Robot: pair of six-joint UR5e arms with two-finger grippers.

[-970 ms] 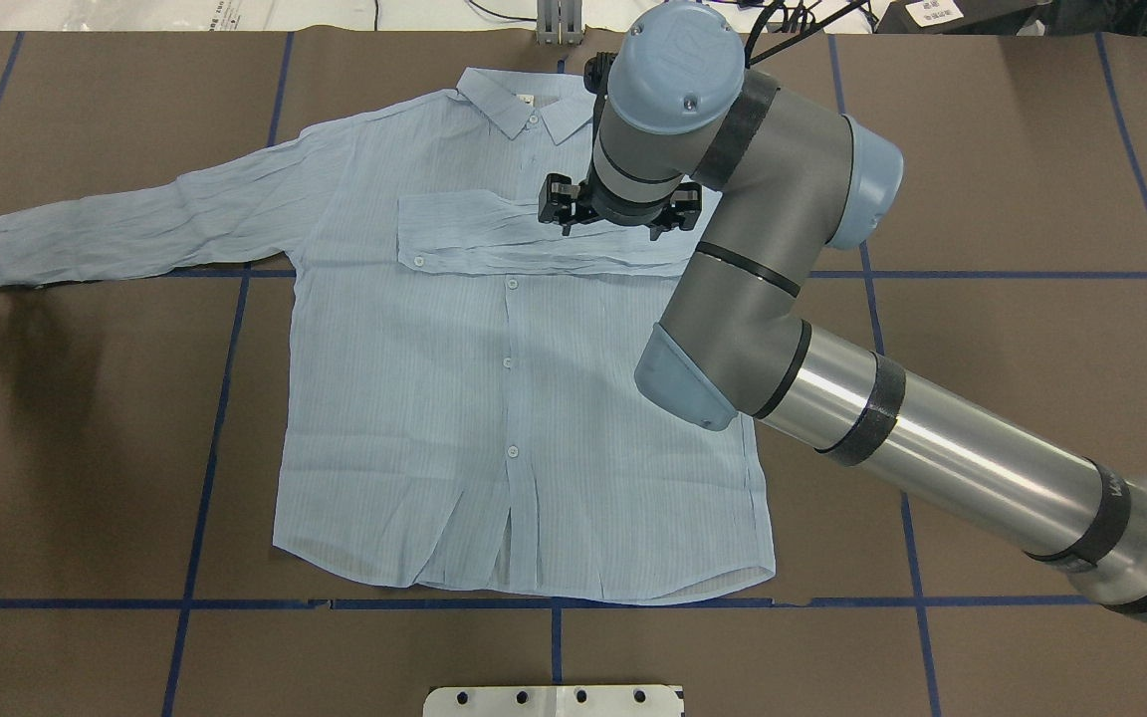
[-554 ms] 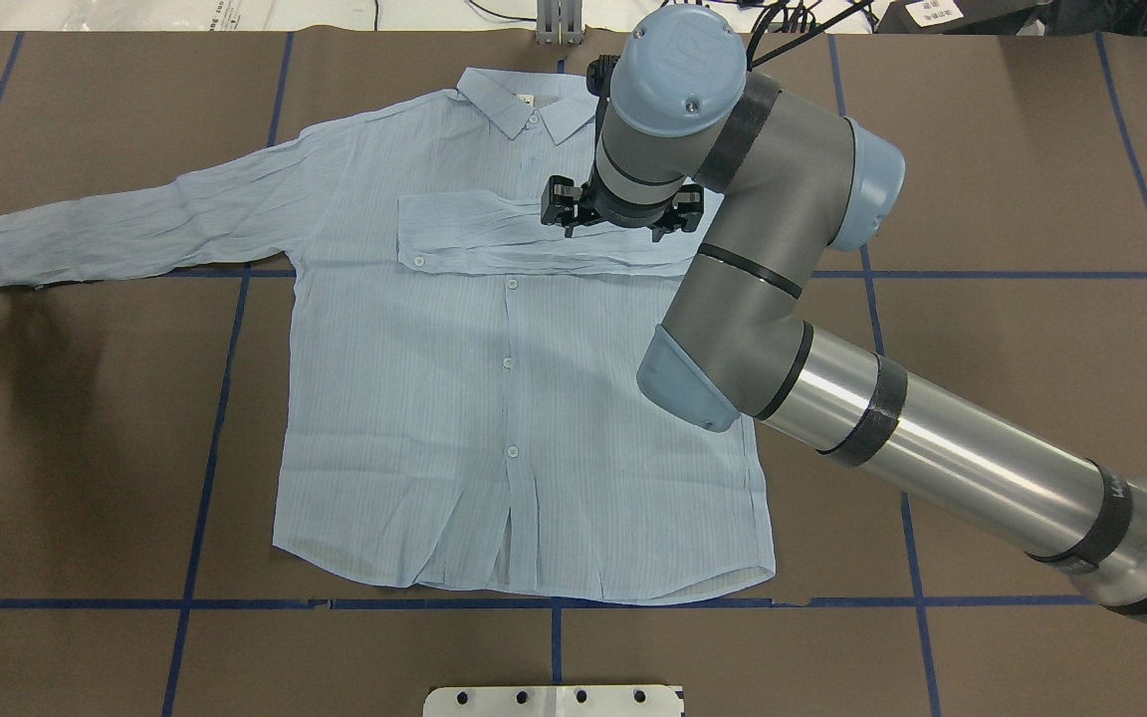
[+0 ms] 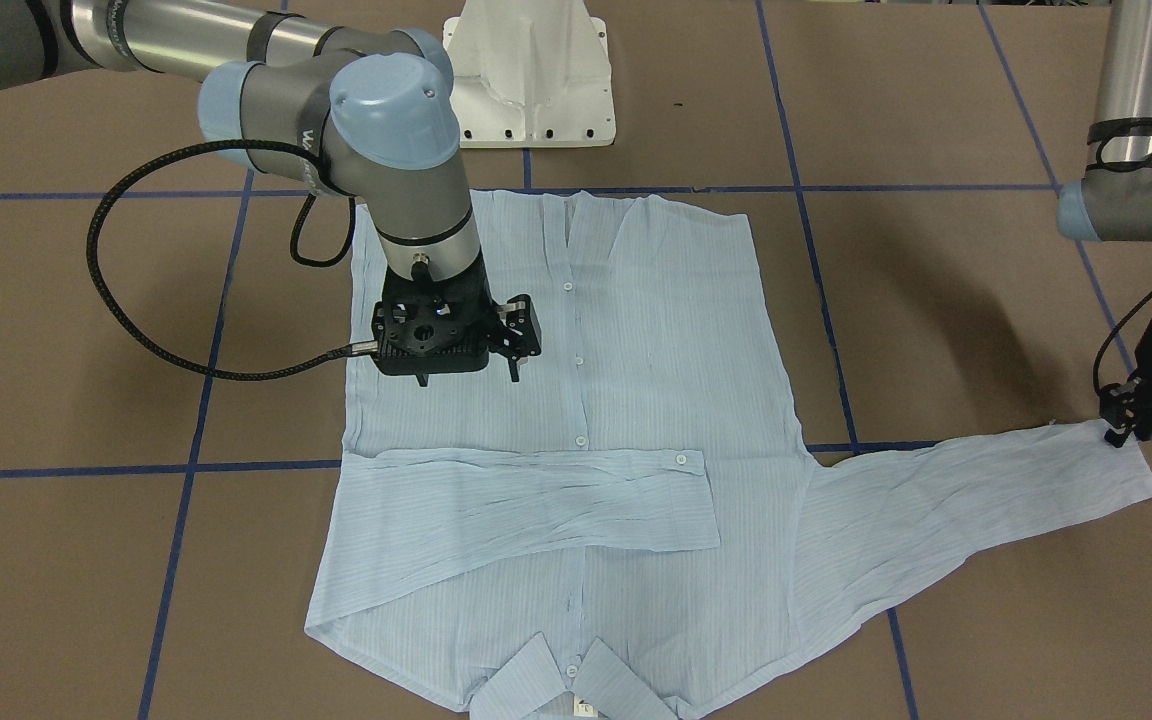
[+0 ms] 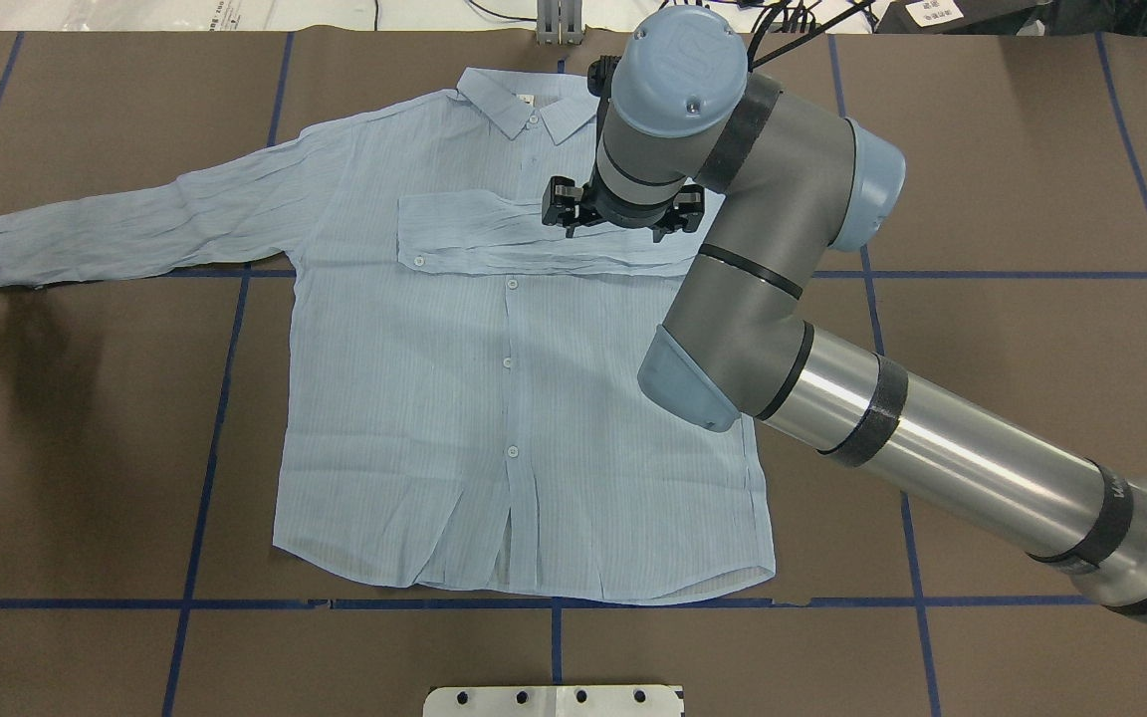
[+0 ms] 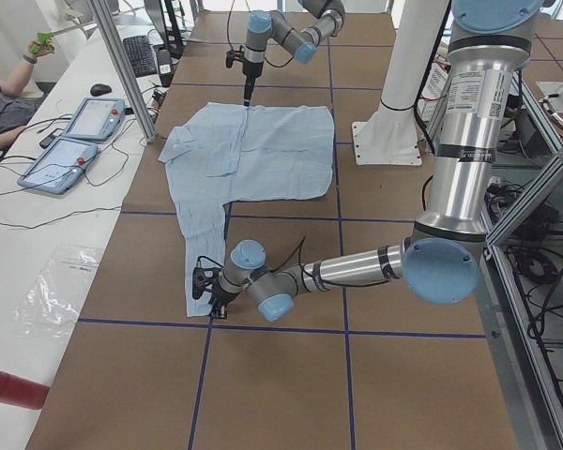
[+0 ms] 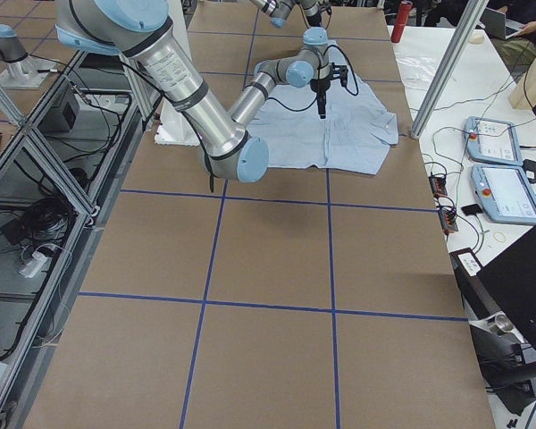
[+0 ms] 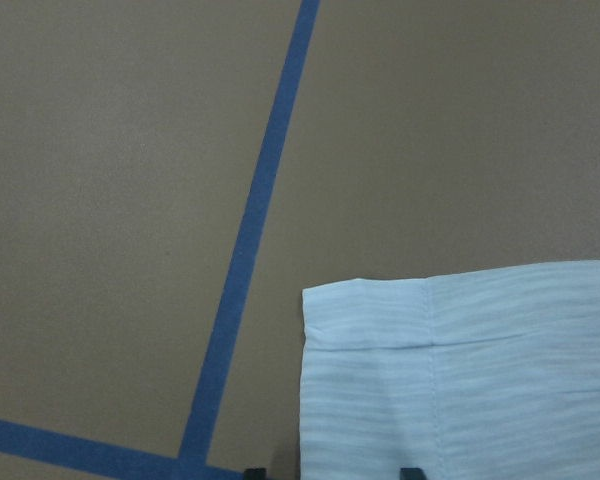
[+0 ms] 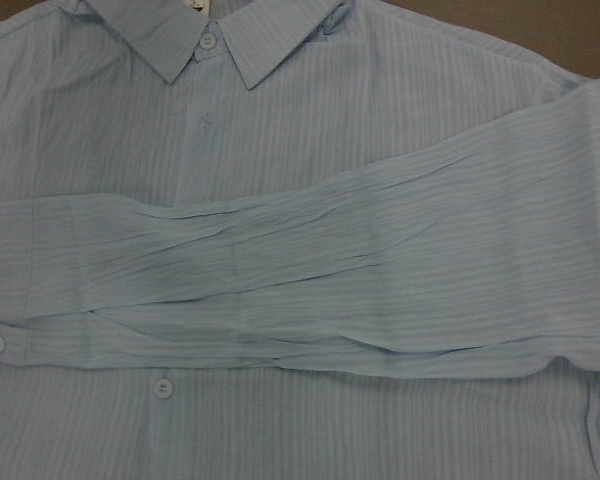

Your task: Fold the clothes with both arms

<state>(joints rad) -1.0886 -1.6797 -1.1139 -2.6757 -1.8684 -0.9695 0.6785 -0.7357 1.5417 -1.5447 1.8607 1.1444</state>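
Observation:
The pale blue shirt [image 4: 494, 398] lies flat and front up, collar [image 4: 524, 100] at the far side. One sleeve [image 4: 534, 239] is folded across the chest; the other sleeve [image 4: 145, 224] stretches out to the left. My right gripper [image 4: 609, 231] hovers above the folded sleeve [image 8: 310, 290], open and holding nothing. My left gripper [image 3: 1131, 428] sits at the outstretched sleeve's cuff [image 7: 460, 370]. Its fingertips [image 7: 410, 471] show apart at the wrist view's bottom edge, and the cuff lies flat on the table.
Brown table covering [image 4: 1012, 179] with blue tape grid lines [image 4: 225, 398]. The white pedestal base [image 3: 528, 75] stands in front of the shirt's hem. A side table with tablets [image 5: 70, 141] and a person's arm runs along the far edge.
The right wrist has stayed in place above the folded sleeve. The shirt and the left gripper have barely moved.

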